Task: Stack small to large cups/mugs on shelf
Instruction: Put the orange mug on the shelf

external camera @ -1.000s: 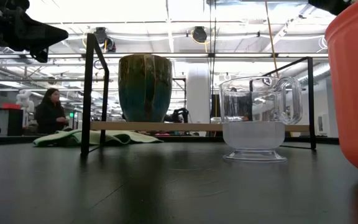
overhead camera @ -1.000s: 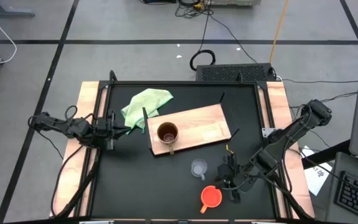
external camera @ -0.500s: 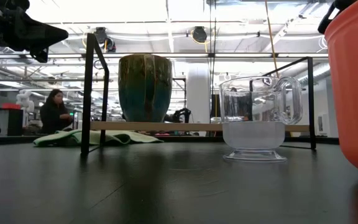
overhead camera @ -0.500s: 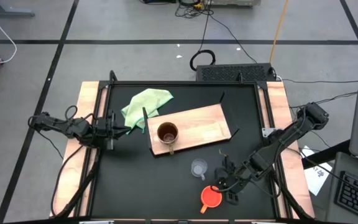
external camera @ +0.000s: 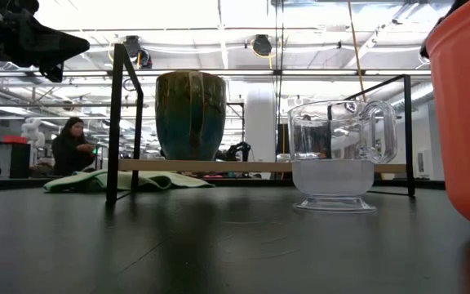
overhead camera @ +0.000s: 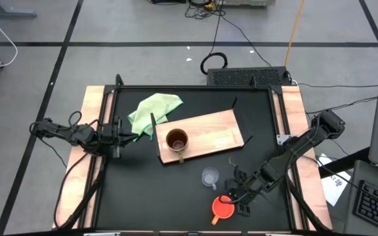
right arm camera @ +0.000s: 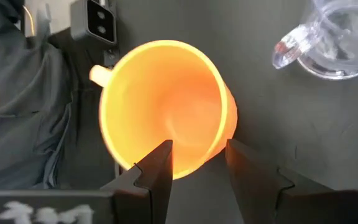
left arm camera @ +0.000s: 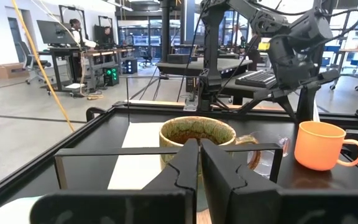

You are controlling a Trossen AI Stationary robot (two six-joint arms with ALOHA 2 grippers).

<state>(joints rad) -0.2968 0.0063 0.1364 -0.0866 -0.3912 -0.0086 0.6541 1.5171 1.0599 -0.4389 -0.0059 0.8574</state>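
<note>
The brown mug point(overhead camera: 176, 139) stands upright on the left end of the light-wood shelf board point(overhead camera: 212, 134). The clear glass cup point(overhead camera: 209, 177) and the orange cup point(overhead camera: 222, 207) stand on the black table, nearer the front. My right gripper point(overhead camera: 233, 197) is open just above the orange cup point(right arm camera: 166, 112). One finger point(right arm camera: 157, 165) is over the cup's mouth and the other point(right arm camera: 244, 165) is outside its wall. I see no touch. My left gripper point(overhead camera: 120, 135) is shut and empty at the table's left edge.
A light green cloth point(overhead camera: 153, 108) lies at the far left, beside the board. A black frame point(external camera: 121, 122) runs round the table. The glass cup point(right arm camera: 334, 43) stands close to the orange cup, on its far side. A person point(external camera: 68, 147) sits in the room behind.
My right gripper has moved toward the table's near edge and a little left. It has come over the orange cup and has stayed open. The cups have not moved.
</note>
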